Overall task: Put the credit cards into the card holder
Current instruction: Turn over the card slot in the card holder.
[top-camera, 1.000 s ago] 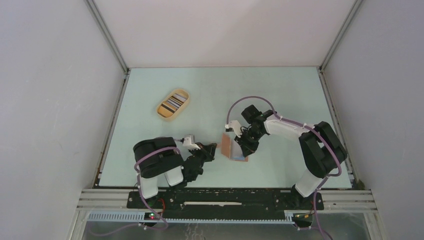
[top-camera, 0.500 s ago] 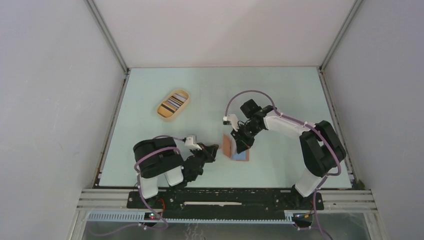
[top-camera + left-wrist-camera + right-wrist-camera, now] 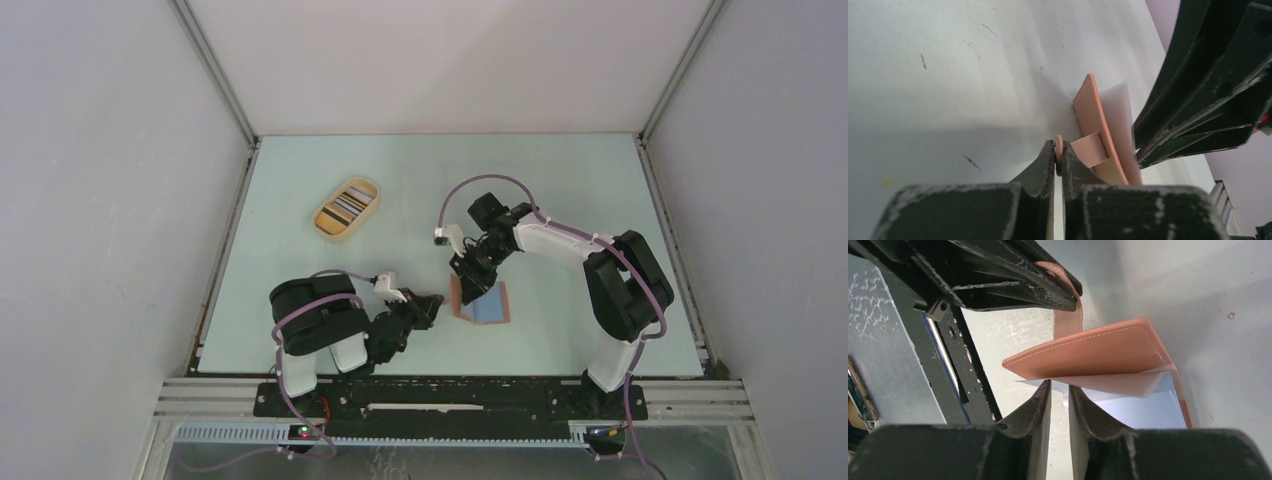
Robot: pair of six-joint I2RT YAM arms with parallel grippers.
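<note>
Pale-green desk [image 3: 560, 180] is bearing a tan tray [image 3: 321, 226], well beyond-left of the card holder [image 3: 457, 295], striped cards [image 3: 348, 205] waiting inside. The card holder is lying mid-desk, bluish plastic sleeves sitting under its raised flap [image 3: 1098, 352]. Left pincer [image 3: 1058, 150] is pinching its snap tab [image 3: 1089, 150]; right pincer [image 3: 1059, 395] is hovering at its mouth, slightly spread, empty.

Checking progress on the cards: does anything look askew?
Yes. The card holder lies half open, one flap tilted up because the left gripper pinches its snap tab, and its plastic sleeves show under that flap.
</note>
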